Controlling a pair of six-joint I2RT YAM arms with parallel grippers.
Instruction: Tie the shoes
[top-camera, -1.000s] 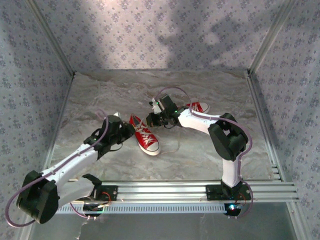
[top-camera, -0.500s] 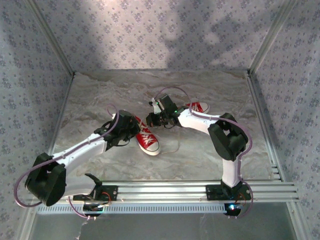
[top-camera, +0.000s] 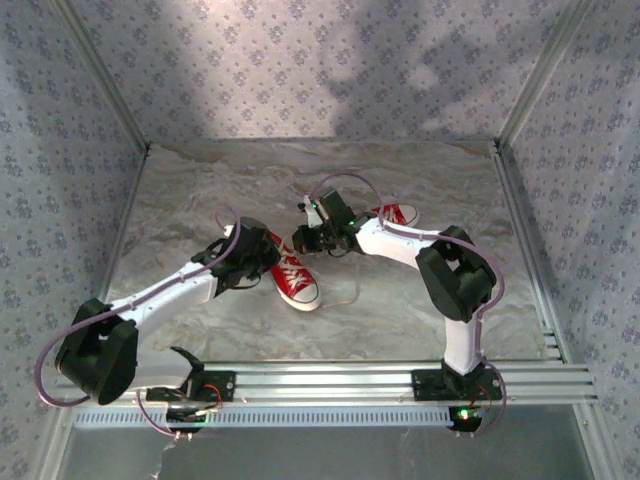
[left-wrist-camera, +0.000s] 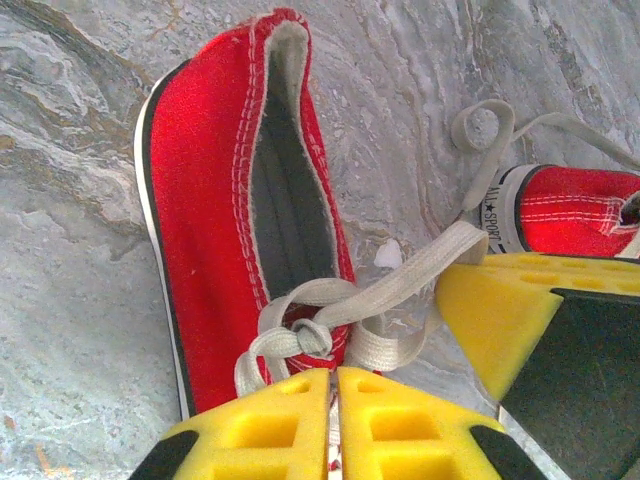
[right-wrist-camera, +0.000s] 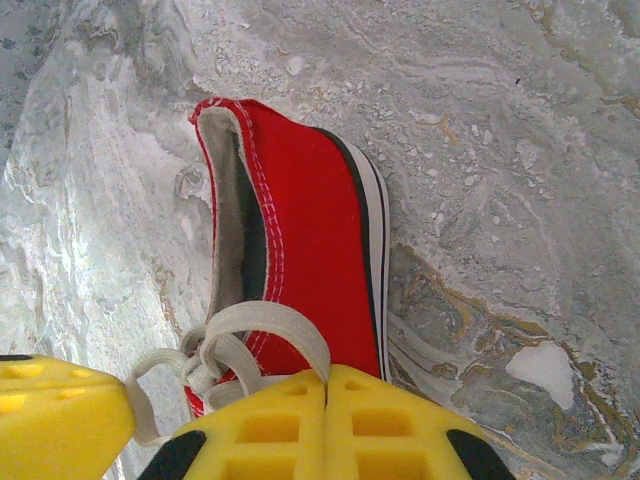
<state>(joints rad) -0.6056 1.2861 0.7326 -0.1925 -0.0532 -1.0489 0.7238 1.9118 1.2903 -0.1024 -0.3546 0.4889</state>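
One red shoe (top-camera: 292, 274) with a white sole lies mid-table, and the other shoe (top-camera: 398, 213) lies behind the right arm. My left gripper (top-camera: 268, 258) is at the near shoe's laced top. In the left wrist view its yellow fingers (left-wrist-camera: 335, 375) are pressed together just under the white lace knot (left-wrist-camera: 310, 335), with a strip of lace in the seam. My right gripper (top-camera: 302, 240) is close across from it. It is shut (right-wrist-camera: 327, 372) on a lace loop (right-wrist-camera: 265, 320) that arches up from the shoe (right-wrist-camera: 310, 240). A taut strand (left-wrist-camera: 420, 270) runs from the knot to the right gripper's finger (left-wrist-camera: 495, 310).
The second shoe's heel (left-wrist-camera: 500, 210) and a loose curl of its lace (left-wrist-camera: 480, 125) lie just beyond the right gripper. The marbled table (top-camera: 220, 190) is walled by patterned fabric on three sides. A metal rail (top-camera: 330, 380) runs along the near edge.
My left arm has swung right, and its gripper has come in over the near shoe's laces from the left. The right arm and both shoes have stayed where they were.
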